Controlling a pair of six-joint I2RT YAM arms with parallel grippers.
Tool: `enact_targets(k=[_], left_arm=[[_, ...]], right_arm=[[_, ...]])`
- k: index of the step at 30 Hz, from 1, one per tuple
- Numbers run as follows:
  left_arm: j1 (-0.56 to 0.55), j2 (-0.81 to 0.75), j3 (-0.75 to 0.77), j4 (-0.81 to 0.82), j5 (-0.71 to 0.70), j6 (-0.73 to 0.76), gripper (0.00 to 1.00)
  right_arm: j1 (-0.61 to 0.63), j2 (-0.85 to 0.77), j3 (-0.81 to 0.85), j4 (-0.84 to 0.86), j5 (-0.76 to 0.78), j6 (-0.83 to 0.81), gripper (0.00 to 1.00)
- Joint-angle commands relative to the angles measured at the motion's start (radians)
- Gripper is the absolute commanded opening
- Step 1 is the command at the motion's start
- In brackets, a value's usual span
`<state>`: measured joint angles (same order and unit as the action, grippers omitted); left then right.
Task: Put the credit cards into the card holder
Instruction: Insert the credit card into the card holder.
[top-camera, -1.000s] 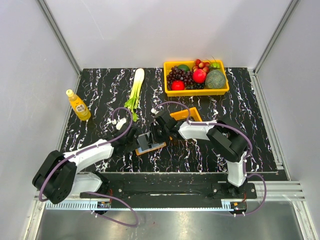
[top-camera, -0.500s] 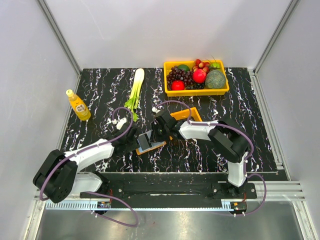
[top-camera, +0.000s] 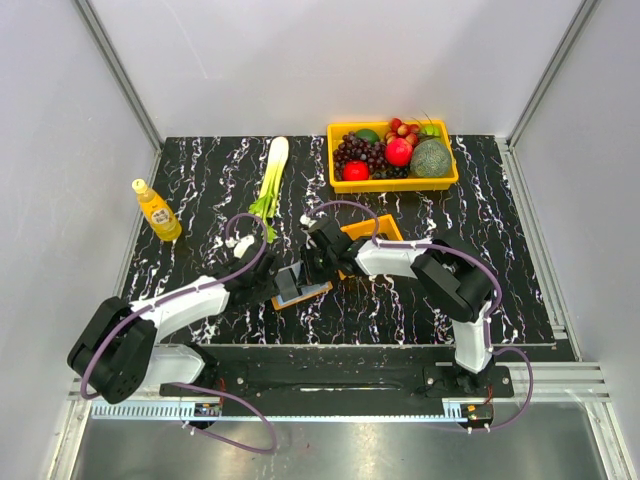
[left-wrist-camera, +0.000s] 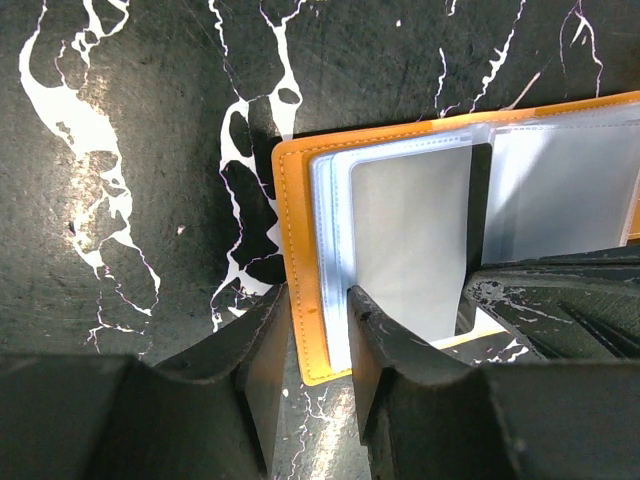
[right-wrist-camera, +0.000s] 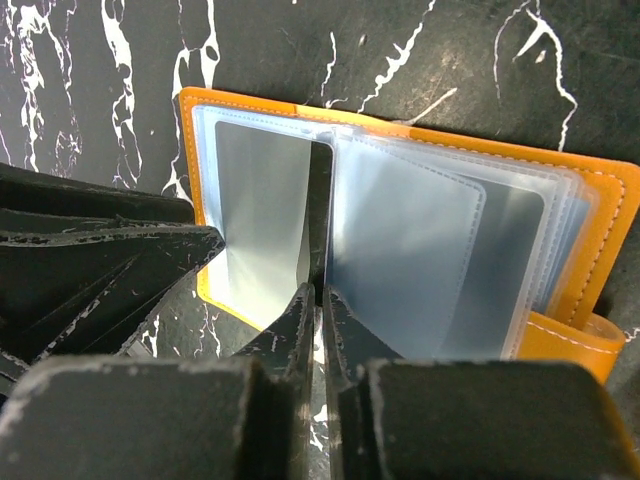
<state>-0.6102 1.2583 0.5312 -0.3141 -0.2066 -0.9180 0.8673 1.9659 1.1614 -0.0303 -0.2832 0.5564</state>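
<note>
The orange card holder (top-camera: 312, 293) lies open on the black marble table, its clear sleeves fanned out (right-wrist-camera: 600, 220). My left gripper (left-wrist-camera: 318, 310) is partly open around the holder's left cover edge (left-wrist-camera: 300, 200) and pins it down; it also shows in the top view (top-camera: 272, 288). My right gripper (right-wrist-camera: 320, 295) is shut on the edge of a grey-white credit card (right-wrist-camera: 262, 210). The card lies nearly flat in the left inner sleeve (left-wrist-camera: 410, 240). In the top view the right gripper (top-camera: 305, 272) is right over the holder. More pale cards sit in the right sleeves (right-wrist-camera: 420, 260).
A small orange tray (top-camera: 375, 232) lies just behind the right wrist. A yellow fruit basket (top-camera: 393, 183) stands at the back right, a celery stalk (top-camera: 272, 175) at the back middle, and a yellow bottle (top-camera: 156, 210) at the left.
Both grippers stay at the holder. The right wrist has stayed in place with the card; the left arm has barely shifted.
</note>
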Motion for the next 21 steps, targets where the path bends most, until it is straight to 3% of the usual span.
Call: enact_targets(k=[1,4,9,21], left_arm=[[-0.002,0.036,0.001,-0.010,0.041,0.005,0.35],[-0.002,0.030,0.004,-0.017,0.033,0.004,0.36],[0.000,-0.010,-0.014,-0.022,0.013,-0.013,0.41],[0.004,-0.066,-0.063,0.053,0.039,-0.021,0.45]], right_arm=[[0.021,0.011,0.040,0.059,-0.132,-0.044,0.11],[0.021,0.014,0.044,0.044,-0.157,-0.047,0.16],[0.016,-0.001,0.017,0.038,-0.031,0.011,0.26],[0.012,-0.012,0.017,0.082,-0.083,0.030,0.32]])
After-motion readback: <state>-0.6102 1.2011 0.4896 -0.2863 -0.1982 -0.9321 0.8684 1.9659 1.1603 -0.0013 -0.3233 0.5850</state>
